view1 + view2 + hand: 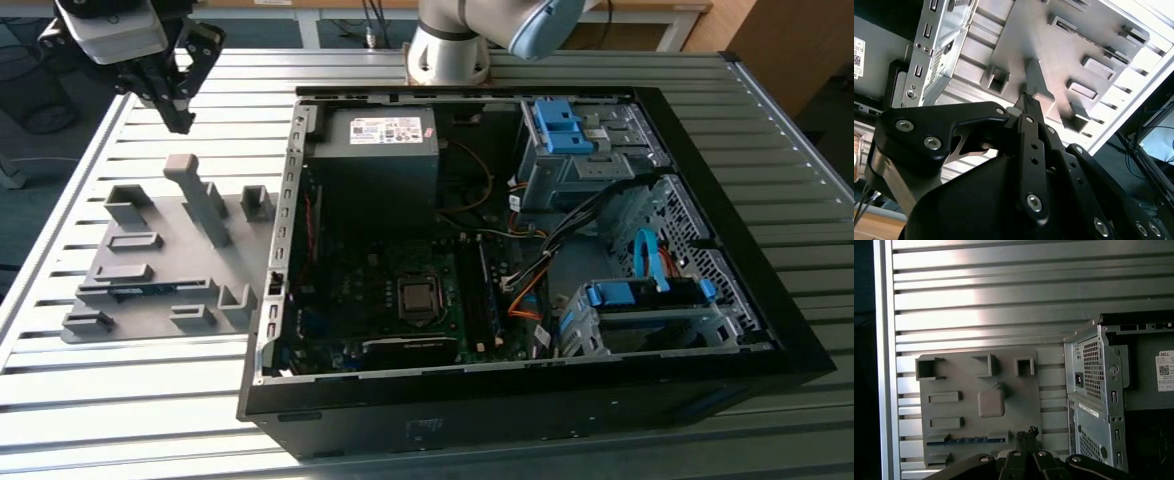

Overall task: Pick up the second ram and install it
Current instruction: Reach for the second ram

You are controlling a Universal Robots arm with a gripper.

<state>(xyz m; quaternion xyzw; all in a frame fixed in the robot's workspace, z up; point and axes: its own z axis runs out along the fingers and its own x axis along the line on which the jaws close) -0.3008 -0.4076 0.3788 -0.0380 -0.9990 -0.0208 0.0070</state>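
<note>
The gripper (178, 120) hung high above the far end of the grey holder plate (167, 240), which lay on the slatted desk (147, 400) just beside the open computer case (467, 415), on the exterior view's left of it. In the first wrist view its fingertips (1026, 434) looked pressed together with nothing between them. The second ram (966, 440) sat in a long slot towards the plate's near end in the exterior view, a thin blue strip well apart from the gripper. By my reading the step in hand was the approach. Doing it well would call for the jaws parted just enough to span the board's thin faces, squared to its long line and centred on its length. The descent should keep clear of the tall post (207, 205) and the small holder blocks (256, 203). The grip should be firm but gentle, and the lift straight out of the slot, since a thin board twists easily
</note>
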